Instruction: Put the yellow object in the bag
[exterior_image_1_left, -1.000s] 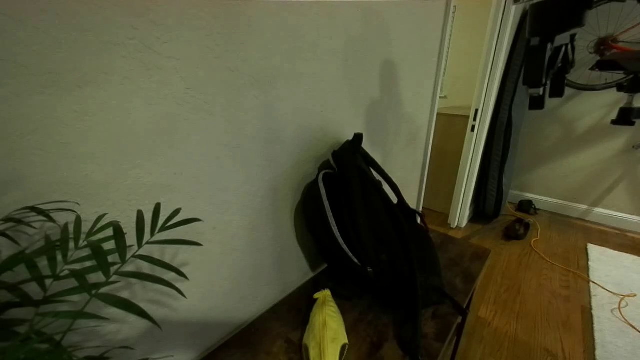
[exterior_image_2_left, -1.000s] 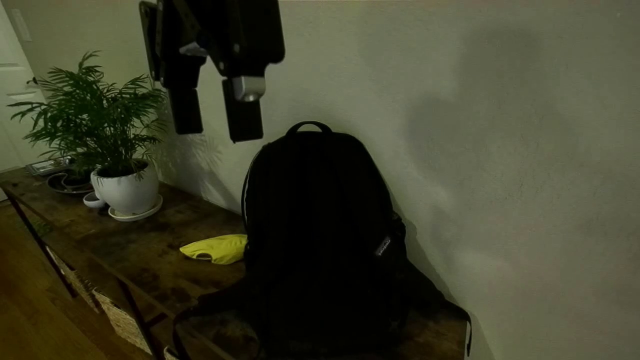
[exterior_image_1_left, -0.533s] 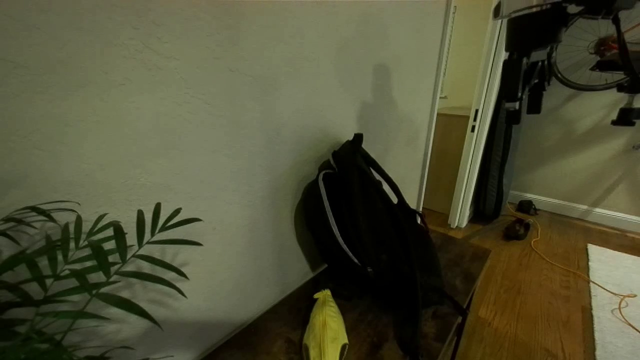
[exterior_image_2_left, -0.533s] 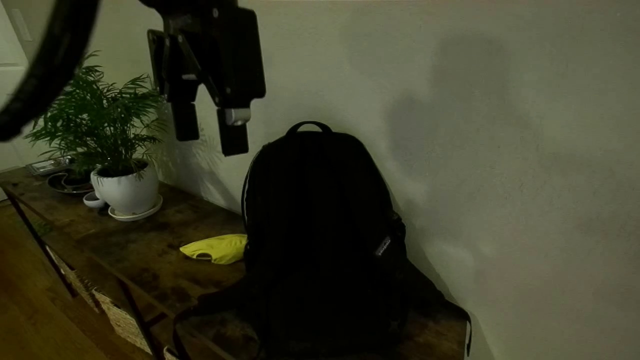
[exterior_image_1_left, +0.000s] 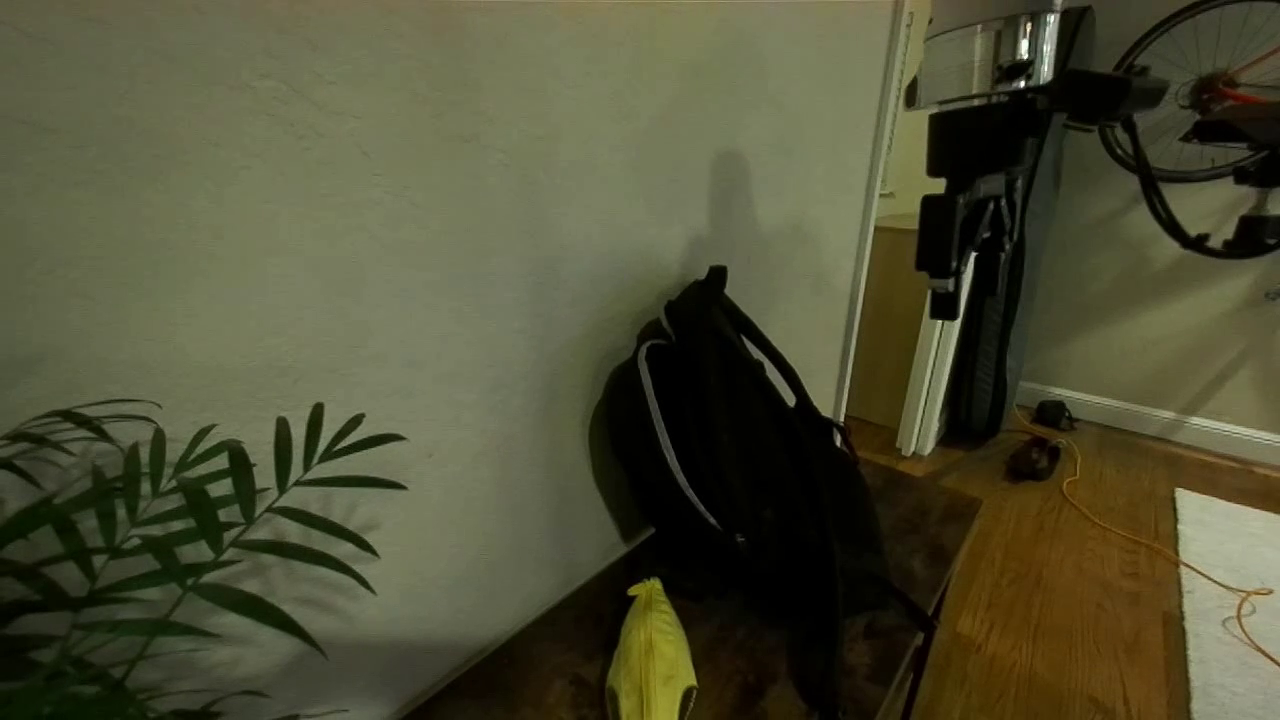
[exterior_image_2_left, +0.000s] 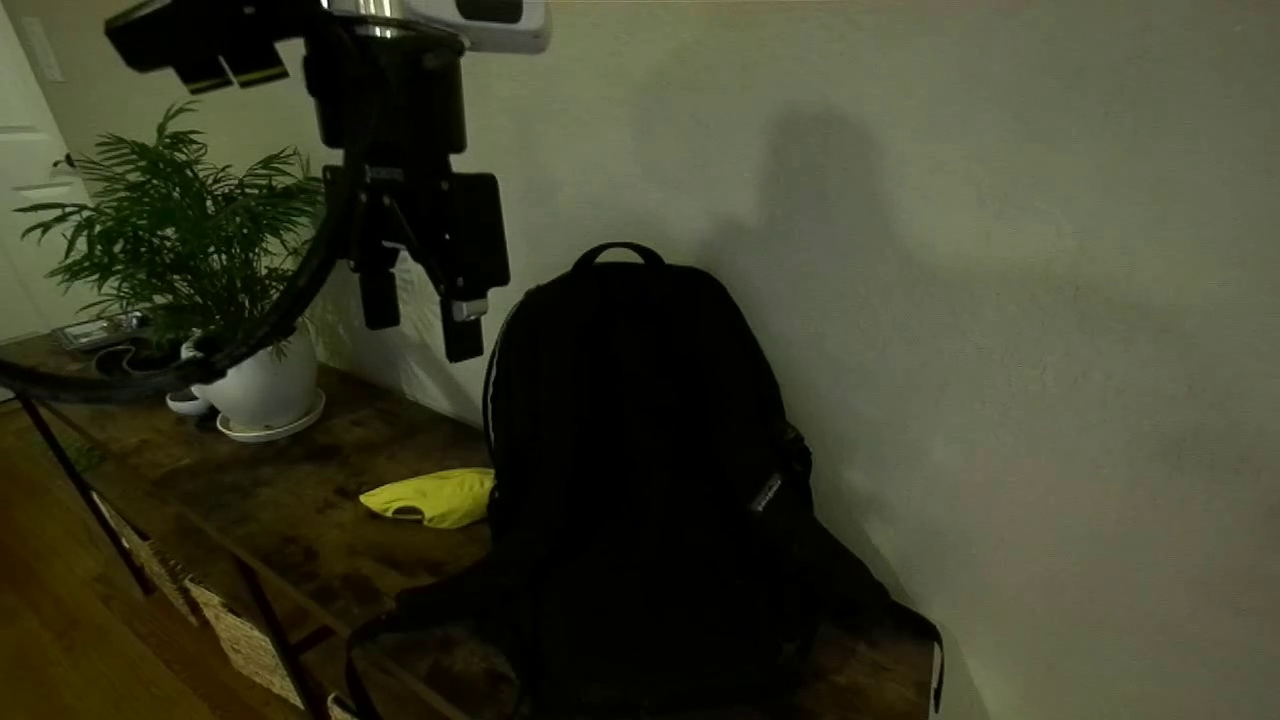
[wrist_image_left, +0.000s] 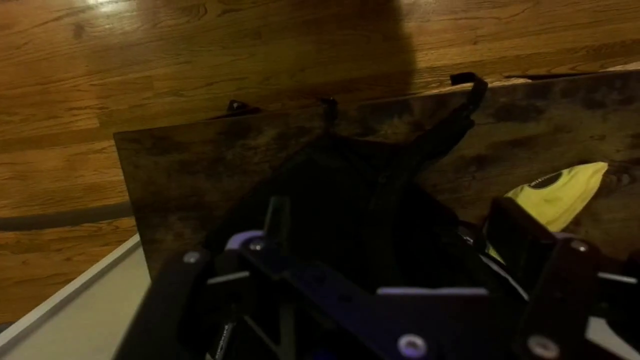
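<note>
The gripper (exterior_image_2_left: 422, 330) points down, its fingers (exterior_image_2_left: 463, 342) spread well apart and holding nothing — in an exterior view the pale wall (exterior_image_2_left: 1050, 300) shows between them. A black cable (exterior_image_2_left: 110, 384) loops down from the arm (exterior_image_2_left: 495, 28). Seen from the wrist, the backpack (wrist_image_left: 340, 200) lies below, partly hidden by the gripper's own parts. It stands on a brown tabletop (exterior_image_2_left: 280, 490), tilted toward the wall, its straps (exterior_image_2_left: 870, 585) trailing out to either side. The yellow object (exterior_image_2_left: 435, 498) rests on that tabletop just beside the backpack — outside it, though whether the two touch cannot be told. Farther along the tabletop, a leafy plant (exterior_image_2_left: 190, 225) stands in a white pot (exterior_image_2_left: 270, 390) on a saucer (exterior_image_2_left: 265, 434). In an exterior view an orange cord (exterior_image_1_left: 1130, 534) runs over the wooden floor (exterior_image_1_left: 1040, 600) onto a pale rug (exterior_image_1_left: 1230, 655), and a bicycle wheel (exterior_image_1_left: 1213, 92) shows higher up.
</note>
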